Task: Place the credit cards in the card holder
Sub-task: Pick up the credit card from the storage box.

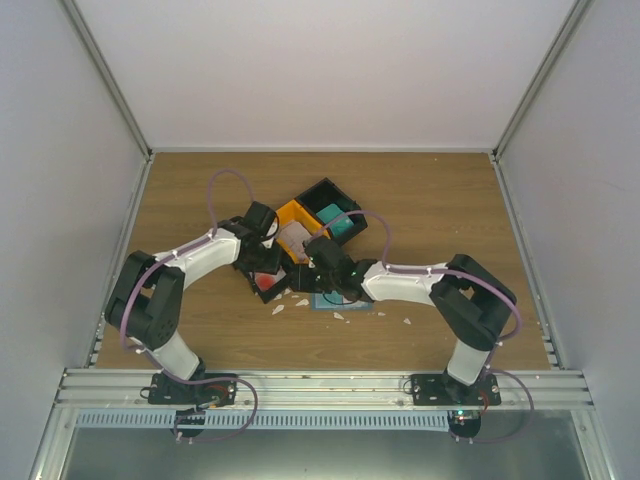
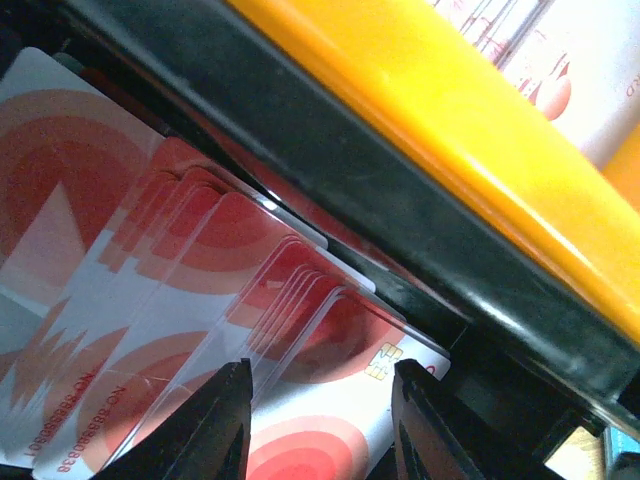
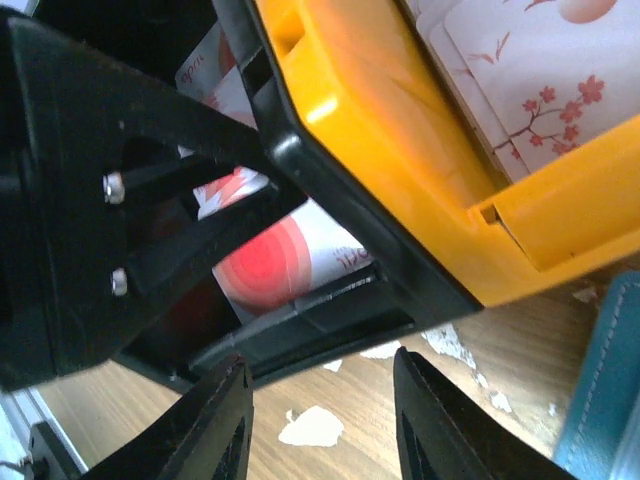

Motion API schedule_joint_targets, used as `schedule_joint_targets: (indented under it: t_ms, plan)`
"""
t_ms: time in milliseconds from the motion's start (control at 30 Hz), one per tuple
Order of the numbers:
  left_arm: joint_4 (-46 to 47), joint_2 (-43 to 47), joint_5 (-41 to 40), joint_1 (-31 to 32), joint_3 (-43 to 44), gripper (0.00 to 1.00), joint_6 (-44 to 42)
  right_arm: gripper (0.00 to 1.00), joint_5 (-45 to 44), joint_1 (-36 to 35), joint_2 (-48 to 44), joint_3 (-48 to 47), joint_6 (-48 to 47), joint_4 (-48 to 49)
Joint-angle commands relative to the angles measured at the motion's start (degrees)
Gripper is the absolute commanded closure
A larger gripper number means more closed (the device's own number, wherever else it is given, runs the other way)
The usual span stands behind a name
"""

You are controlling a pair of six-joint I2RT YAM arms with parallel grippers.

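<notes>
The credit cards, red and white, lie fanned in a black bin. My left gripper hangs just over them, open; its fingers straddle the top card with the gold chip, and no grip shows. From the top the left gripper is over this bin. My right gripper stands open and empty above the wood, just outside the bin's wall, with a card showing inside. The blue-teal card holder lies flat under the right arm; its edge is at the far right.
A yellow bin with floral cards adjoins the black bin. Another black bin holds a brighter teal stack. Small white scraps lie on the wood near the card holder. The left gripper's black body is close to my right fingers.
</notes>
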State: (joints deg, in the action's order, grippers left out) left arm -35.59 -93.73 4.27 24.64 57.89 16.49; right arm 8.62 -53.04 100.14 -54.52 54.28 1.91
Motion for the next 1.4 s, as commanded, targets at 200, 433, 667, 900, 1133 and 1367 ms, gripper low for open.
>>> schedule_joint_targets:
  t_ms: [200,433,667,900,1133,1367]
  plan:
    - [-2.4,-3.2,-0.4,-0.3,0.8,0.57,-1.6,0.62,-2.0,-0.3,3.2,-1.9,0.4,2.4]
    - [-2.7,-3.9,-0.2,0.5,0.8,0.57,-1.8,0.64,-2.2,-0.3,3.7,-1.7,0.2,2.6]
    - [-3.4,-3.7,-1.8,1.1,1.4,0.54,-2.2,0.66,-1.5,-0.3,4.7,-2.2,0.0,2.7]
    - [-4.0,-4.0,-0.5,1.7,2.1,0.57,-2.7,0.67,-1.5,-0.4,4.9,-2.1,0.2,2.7]
    - [-4.8,-1.4,3.2,2.5,1.9,0.71,-2.2,0.70,-0.8,-0.3,5.7,-2.8,0.1,2.5]
    - [-6.8,2.1,4.9,3.5,1.2,0.72,-1.4,0.70,-0.8,-0.2,5.7,-3.2,0.1,2.2]
